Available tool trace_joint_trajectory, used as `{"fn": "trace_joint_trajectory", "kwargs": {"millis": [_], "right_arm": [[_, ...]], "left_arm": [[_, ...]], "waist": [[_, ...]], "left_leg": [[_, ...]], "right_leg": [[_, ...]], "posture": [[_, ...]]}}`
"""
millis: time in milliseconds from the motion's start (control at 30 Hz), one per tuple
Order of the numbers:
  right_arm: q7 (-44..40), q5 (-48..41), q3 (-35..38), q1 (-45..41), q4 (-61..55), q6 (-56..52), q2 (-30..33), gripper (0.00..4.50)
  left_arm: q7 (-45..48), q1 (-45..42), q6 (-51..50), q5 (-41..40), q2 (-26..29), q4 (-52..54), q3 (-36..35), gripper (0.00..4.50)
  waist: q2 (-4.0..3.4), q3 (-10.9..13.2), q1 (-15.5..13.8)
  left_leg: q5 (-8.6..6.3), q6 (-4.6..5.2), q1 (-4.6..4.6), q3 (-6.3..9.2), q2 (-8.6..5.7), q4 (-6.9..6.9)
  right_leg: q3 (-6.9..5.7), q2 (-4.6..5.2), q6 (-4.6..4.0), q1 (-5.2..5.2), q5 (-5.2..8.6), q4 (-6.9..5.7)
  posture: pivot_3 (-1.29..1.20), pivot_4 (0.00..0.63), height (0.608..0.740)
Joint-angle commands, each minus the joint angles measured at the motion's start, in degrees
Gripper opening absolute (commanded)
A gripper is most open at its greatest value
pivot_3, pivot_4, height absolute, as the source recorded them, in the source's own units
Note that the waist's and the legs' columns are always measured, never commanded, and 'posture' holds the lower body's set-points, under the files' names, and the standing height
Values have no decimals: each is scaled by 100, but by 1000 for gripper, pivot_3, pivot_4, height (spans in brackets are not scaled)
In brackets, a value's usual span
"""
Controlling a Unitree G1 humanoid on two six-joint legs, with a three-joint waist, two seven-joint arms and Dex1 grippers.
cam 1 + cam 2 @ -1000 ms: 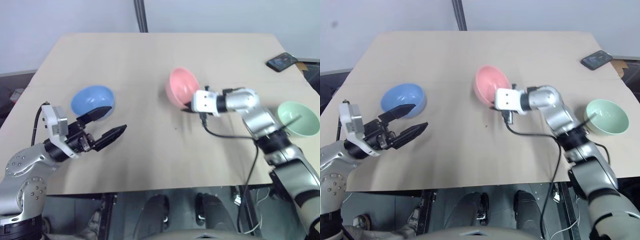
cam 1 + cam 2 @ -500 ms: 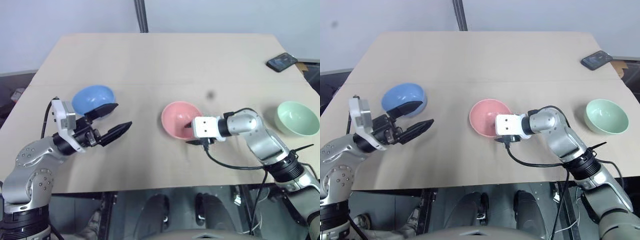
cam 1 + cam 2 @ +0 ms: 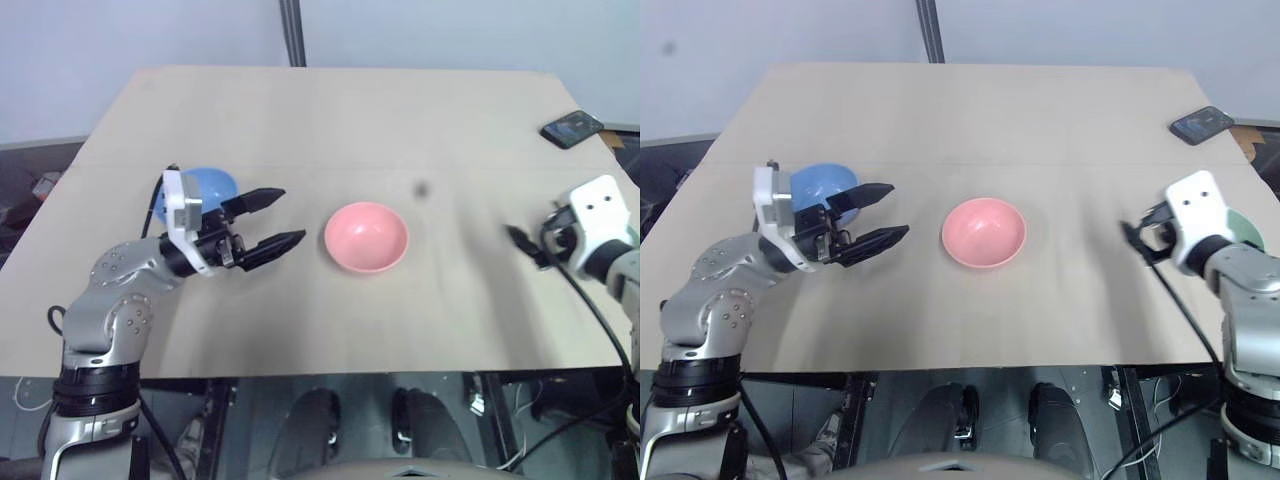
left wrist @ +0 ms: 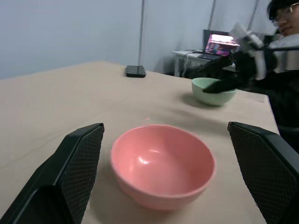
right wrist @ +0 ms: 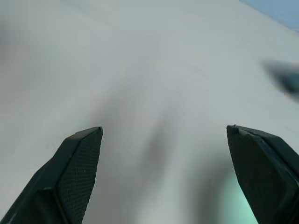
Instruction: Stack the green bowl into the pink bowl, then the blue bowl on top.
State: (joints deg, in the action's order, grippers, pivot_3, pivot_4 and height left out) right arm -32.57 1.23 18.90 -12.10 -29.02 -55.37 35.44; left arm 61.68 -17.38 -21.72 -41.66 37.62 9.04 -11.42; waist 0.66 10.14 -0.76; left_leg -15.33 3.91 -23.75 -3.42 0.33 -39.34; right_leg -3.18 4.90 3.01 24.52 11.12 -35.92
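Note:
The pink bowl [image 3: 366,236] stands upright at mid-table, free of both grippers. My left gripper [image 3: 280,219] is open to its left, level and pointing at it; in the left wrist view the pink bowl [image 4: 162,164] sits between the fingers [image 4: 70,163], a little ahead of them. The blue bowl [image 3: 212,183] lies behind that wrist, partly hidden. At the right edge, the green bowl [image 4: 212,95] sits on the table, mostly covered by my right hand in the eye views. My right gripper [image 3: 525,245] is open just beside and above it, holding nothing.
A black phone [image 3: 572,128] lies at the far right corner of the tan table [image 3: 330,120]. A person in dark sleeves [image 4: 285,88] is beyond the right side, near a laptop [image 4: 219,44]. A cable hangs from my right wrist.
The right gripper set the pink bowl down at mid-table, opened, and pulled back right to the green bowl. The left gripper moved right, toward the pink bowl. The camera view shifted slightly.

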Motion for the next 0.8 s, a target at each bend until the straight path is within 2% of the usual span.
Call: {"fn": "trace_joint_trajectory", "kwargs": {"millis": [33, 200, 233, 300, 533, 567, 800], "right_arm": [[579, 263, 137, 77, 598, 607, 63, 4442], [587, 1, 90, 104, 1465, 902, 12, 4442], [556, -48, 67, 86, 1627, 986, 31, 4204], [516, -134, 36, 33, 1834, 1102, 83, 3610], [398, -298, -139, -223, 2034, 1441, 280, 208], [373, -337, -168, -266, 2013, 1454, 290, 46], [-602, -1334, -810, -793, 833, 1676, 151, 46]], "left_arm": [[195, -222, 147, 82, -78, -136, 123, 4500], [281, -330, 169, 140, -115, -244, 133, 4500], [280, -330, 169, 135, -99, -248, 110, 4500], [271, -308, 159, 115, -69, -223, 63, 4500], [72, -65, 182, 108, -87, 8, -72, 4500], [30, -44, 207, 135, -93, 28, -88, 4500], [-683, 123, 503, 641, -166, 77, -166, 4500]], "waist": [[0, 0, 41], [0, 0, 68], [0, 0, 68], [0, 0, 68], [0, 1, 81], [0, 0, 81], [-1, 1, 118]], "left_leg": [[0, 0, 1, -10, 1, 0], [1, -1, 2, -14, 15, 1], [0, 0, 3, -15, 17, 1], [-1, 2, 3, -15, 17, -1], [-1, 3, 3, -15, 19, 0], [-1, 3, 2, -15, 20, 0], [-1, 3, 3, -14, 22, -1]], "right_leg": [[7, -6, 0, 6, 0, -2], [19, -18, 1, 9, 0, -1], [21, -18, 1, 8, 0, -1], [23, -17, 2, 8, 0, -1], [25, -17, 2, 9, 0, -1], [25, -17, 2, 9, 0, -1], [26, -18, 1, 10, -1, -2]], "posture": [[0, 150, 740], [0, 150, 740], [0, 150, 740], [0, 150, 740], [0, 150, 740], [0, 150, 740], [0, 150, 740]]}}
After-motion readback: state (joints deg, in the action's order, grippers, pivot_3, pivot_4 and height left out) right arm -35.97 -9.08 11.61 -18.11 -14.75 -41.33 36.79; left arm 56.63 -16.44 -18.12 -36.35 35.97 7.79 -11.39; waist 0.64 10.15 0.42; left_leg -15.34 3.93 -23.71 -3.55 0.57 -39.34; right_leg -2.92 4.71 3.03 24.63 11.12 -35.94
